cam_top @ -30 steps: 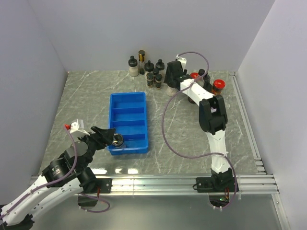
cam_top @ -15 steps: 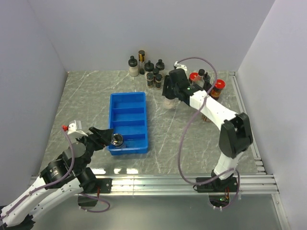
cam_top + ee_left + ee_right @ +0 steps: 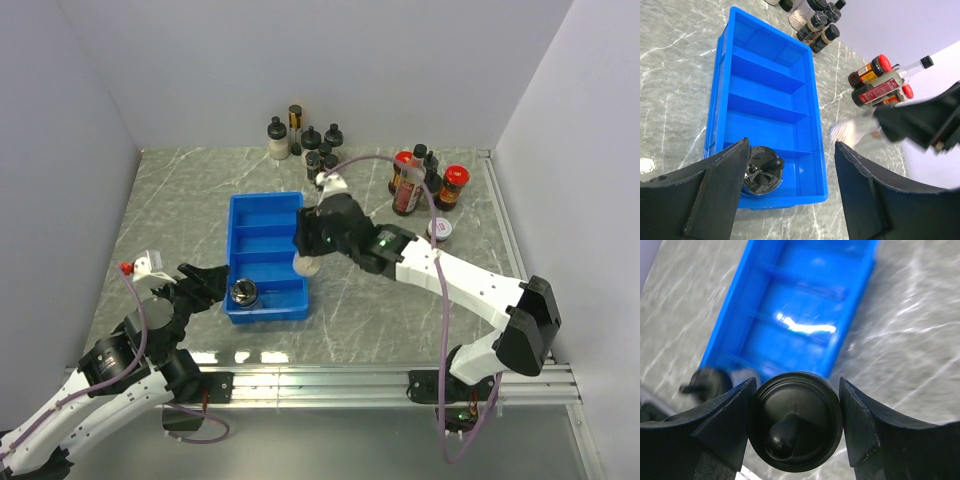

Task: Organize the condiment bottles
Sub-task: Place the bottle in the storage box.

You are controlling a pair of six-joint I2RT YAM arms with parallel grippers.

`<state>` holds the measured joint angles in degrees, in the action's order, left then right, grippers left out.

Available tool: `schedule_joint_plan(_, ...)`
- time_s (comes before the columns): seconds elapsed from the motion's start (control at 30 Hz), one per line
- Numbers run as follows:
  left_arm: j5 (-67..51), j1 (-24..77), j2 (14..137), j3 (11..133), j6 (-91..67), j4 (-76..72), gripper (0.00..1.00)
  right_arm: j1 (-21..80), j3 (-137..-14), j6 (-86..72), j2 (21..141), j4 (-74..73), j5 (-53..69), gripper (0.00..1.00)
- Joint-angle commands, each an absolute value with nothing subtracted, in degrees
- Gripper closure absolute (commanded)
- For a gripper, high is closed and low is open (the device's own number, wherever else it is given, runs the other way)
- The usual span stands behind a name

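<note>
left gripper [image 3: 222, 285] spread wide, pinching nothing, hanging at the near-left end of the blue tray [image 3: 265, 212]. black-capped jar [image 3: 762, 171] stands upright in the tray's nearest compartment, off to one side of the spread jaws, nothing pressing on it. Reads as set down, not held.

right gripper [image 3: 797, 385] is clamped on the pale jar [image 3: 305, 264], black cap up toward the wrist, long axis tilted well off vertical. Jar hangs about at the tray's right rim, level with the second-nearest compartment. So the target lies left of the pincer: short sideways shift, then straight down, my guess. Right arm owns this one. Left arm is nearer the tray but empty-handed and close to the drop zone, so possible crowding.

Rest of the condiment bottles: back cluster [image 3: 305, 145] against the far wall [image 3: 300, 60], red-capped group [image 3: 425, 180] further right, one small jar [image 3: 437, 229] alone in front of it.

Surface: grey marble-pattern tabletop [image 3: 170, 200], flat, glossy at the near edge. Plain pale walls on three sides.
</note>
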<state>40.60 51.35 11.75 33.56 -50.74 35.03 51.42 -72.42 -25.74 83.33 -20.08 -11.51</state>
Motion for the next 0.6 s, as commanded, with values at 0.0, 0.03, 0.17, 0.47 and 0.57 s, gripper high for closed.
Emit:
schedule_joint_plan(0.0, 42.4, 51.4, 12.0, 35.4, -50.7, 34.7, 0.25, 55.4, -72.3, -27.9, 82.0, -13.9, -13.8, 1.00)
schedule_joint_plan(0.03, 42.6, 51.4, 12.0, 35.5, -50.7, 34.7, 0.26, 56.2, -72.7, -27.9, 82.9, -13.5, -14.1, 1.00)
schedule_joint_plan(0.17, 43.2, 51.4, 12.0, 35.9, -50.8, 35.2, 0.26, 58.5, -75.1, -28.2, 85.9, -13.7, -13.7, 1.00)
schedule_joint_plan(0.47, 43.7, 51.4, 11.1, 35.3, -51.1, 35.9, 0.26, 63.4, -76.5, -29.2, 90.6, -12.7, -16.3, 1.00)
schedule_joint_plan(0.57, 43.9, 51.4, 10.9, 35.1, -51.2, 35.8, 0.26, 65.0, -76.4, -29.6, 92.7, -11.7, -18.0, 1.00)
